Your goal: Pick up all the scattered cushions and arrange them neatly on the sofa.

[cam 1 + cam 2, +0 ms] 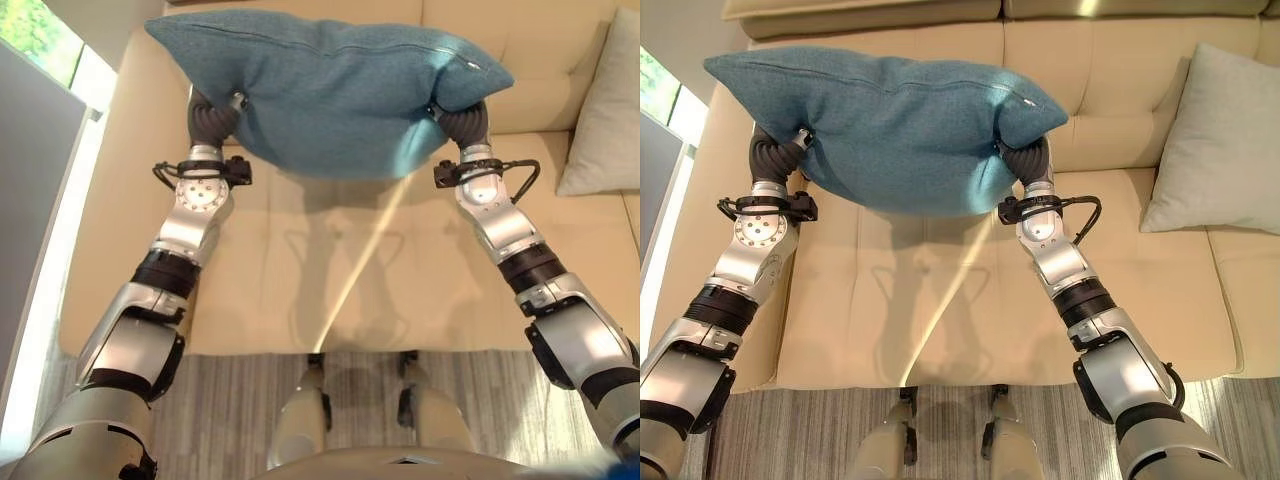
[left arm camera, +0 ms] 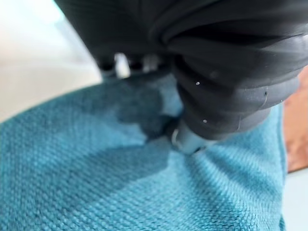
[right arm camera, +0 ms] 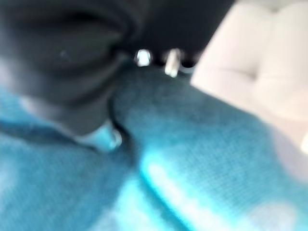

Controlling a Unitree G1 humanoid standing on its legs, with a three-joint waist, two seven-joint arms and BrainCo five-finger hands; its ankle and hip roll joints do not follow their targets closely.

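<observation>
I hold a large teal cushion [image 1: 330,90] in the air over the beige sofa's seat [image 1: 300,270], one hand at each end. My left hand [image 1: 212,120] grips its left underside and my right hand [image 1: 462,125] its right end by the zip corner; the cushion covers part of both hands. In the left wrist view the thumb [image 2: 185,139] digs into the teal cloth [image 2: 96,183] with the fingers on the far side. The right wrist view shows the same pinch, thumb [image 3: 103,137] pressed into the cushion [image 3: 192,159].
A pale grey cushion [image 1: 1205,150] leans upright against the sofa back on the right seat. The sofa back [image 1: 1110,60] runs behind the held cushion. A striped grey floor [image 1: 230,400] lies before the sofa, and a window [image 1: 40,40] is at the left.
</observation>
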